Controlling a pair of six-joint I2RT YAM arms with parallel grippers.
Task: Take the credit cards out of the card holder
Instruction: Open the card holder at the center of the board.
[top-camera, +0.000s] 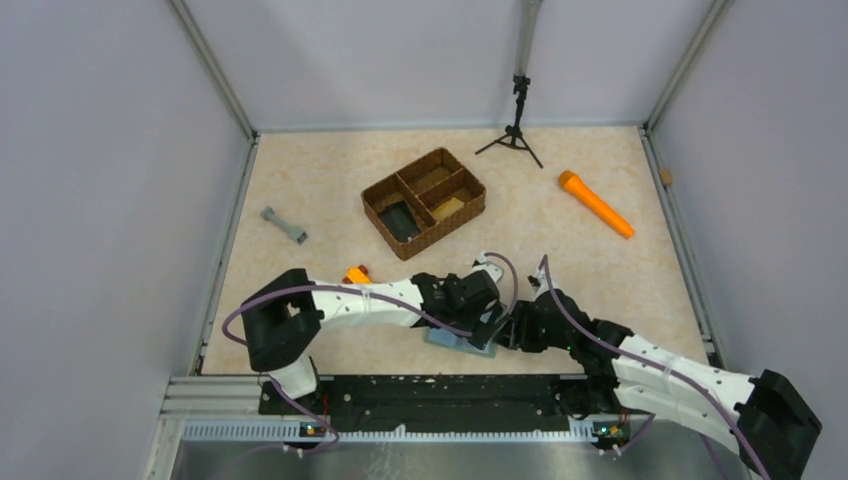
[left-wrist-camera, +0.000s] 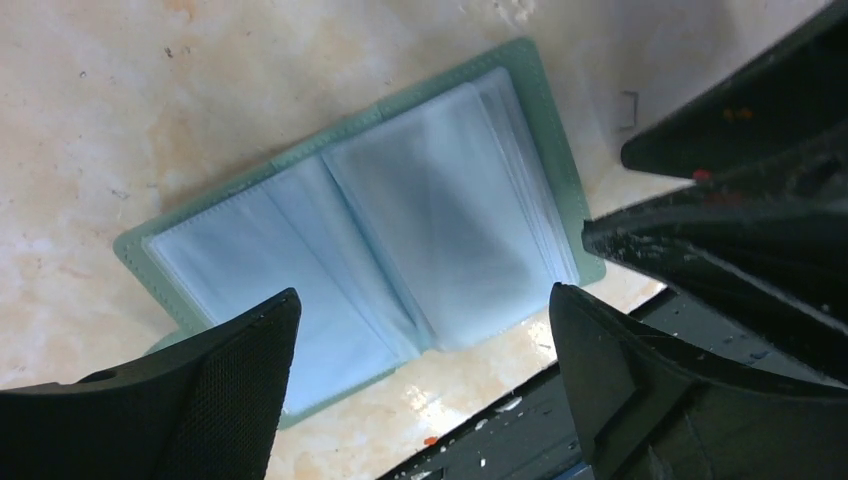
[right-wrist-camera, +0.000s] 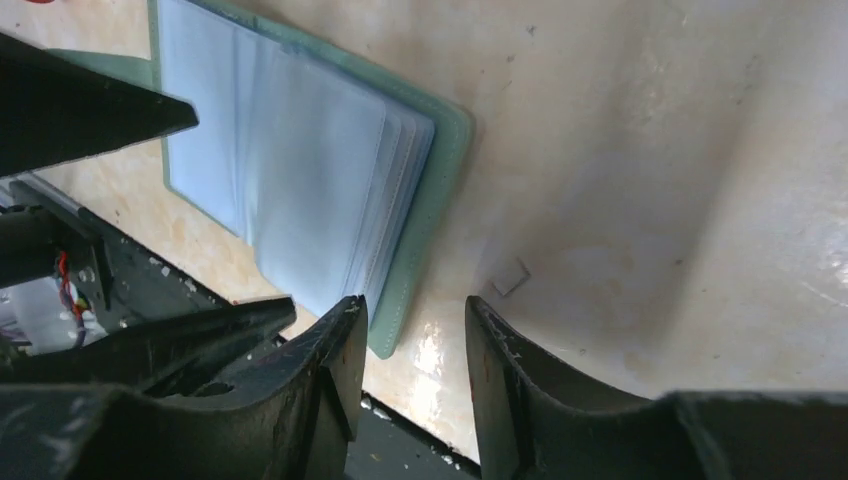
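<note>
Two halves of the card holder (left-wrist-camera: 400, 230) lie spread open and flat on the table (top-camera: 620, 290), with the pale blue-clear pockets facing up. It is close to the near edge, between the two arms. Its long axis runs roughly along that edge, its right end slanting slightly nearer the robot, and the fold crosses it at the middle. The left gripper (left-wrist-camera: 422, 300) hangs right above the holder, fingers spread wide and gripping nothing. The right gripper (right-wrist-camera: 415, 318) sits low at the holder's right-hand end, its jaws a narrow gap apart over bare table, pinching nothing. Whether the pockets hold the credit cards cannot be told.
</note>
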